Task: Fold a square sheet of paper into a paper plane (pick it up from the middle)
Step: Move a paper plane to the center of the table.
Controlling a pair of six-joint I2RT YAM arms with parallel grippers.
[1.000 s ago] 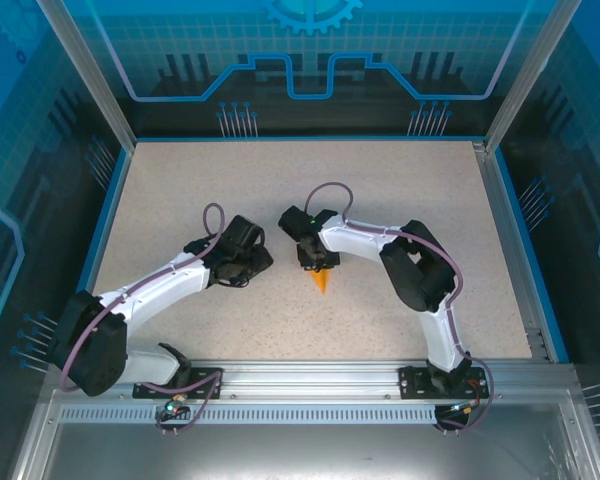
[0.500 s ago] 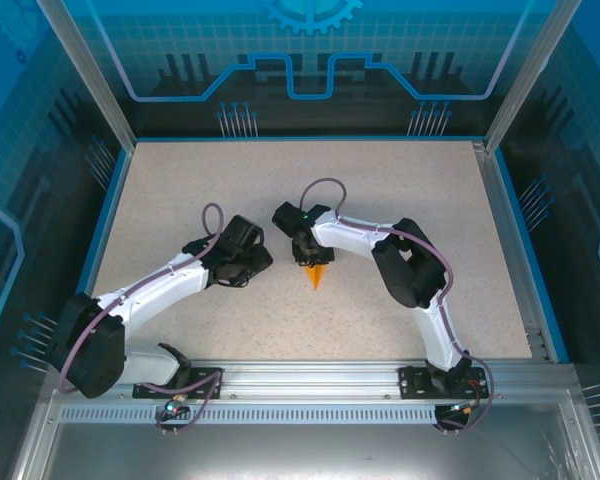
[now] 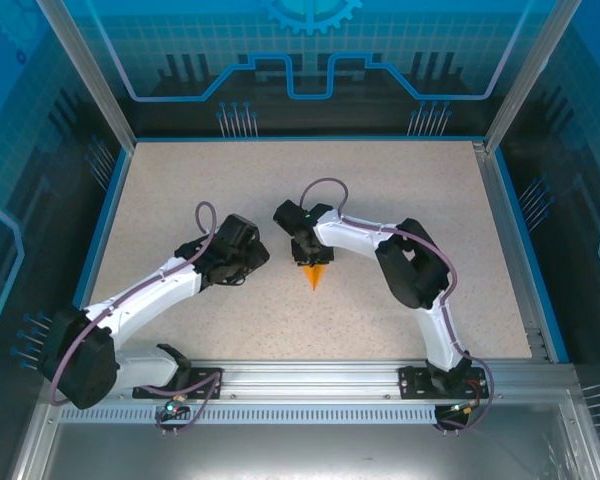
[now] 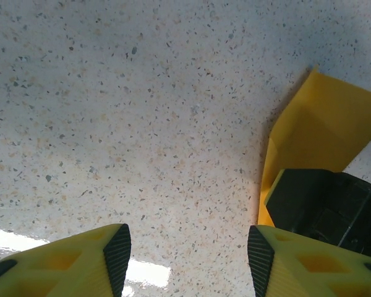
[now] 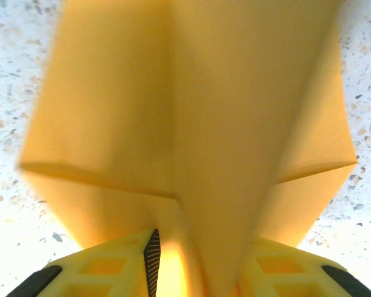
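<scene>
The paper plane point(image 3: 316, 275) is a folded orange wedge at the table's middle, its point toward the near edge. My right gripper point(image 3: 308, 256) is part open around its wider end. In the right wrist view the creased orange paper plane point(image 5: 191, 111) rises from between the yellow fingers point(image 5: 111, 272), with a centre ridge running up. My left gripper point(image 3: 250, 262) stands open just left of the plane, over bare table. In the left wrist view its open gripper point(image 4: 185, 253) holds nothing, and the paper plane point(image 4: 324, 124) lies to the right with the right gripper's dark finger point(image 4: 315, 201) on it.
The speckled beige table point(image 3: 180, 190) is ringed by a blue rim and glass walls. Both arms bend inward from their bases at the near edge, and their wrists come close together at the middle.
My right gripper has shifted slightly left with the paper plane in it. The left arm has edged up and back a little, its gripper still open.
</scene>
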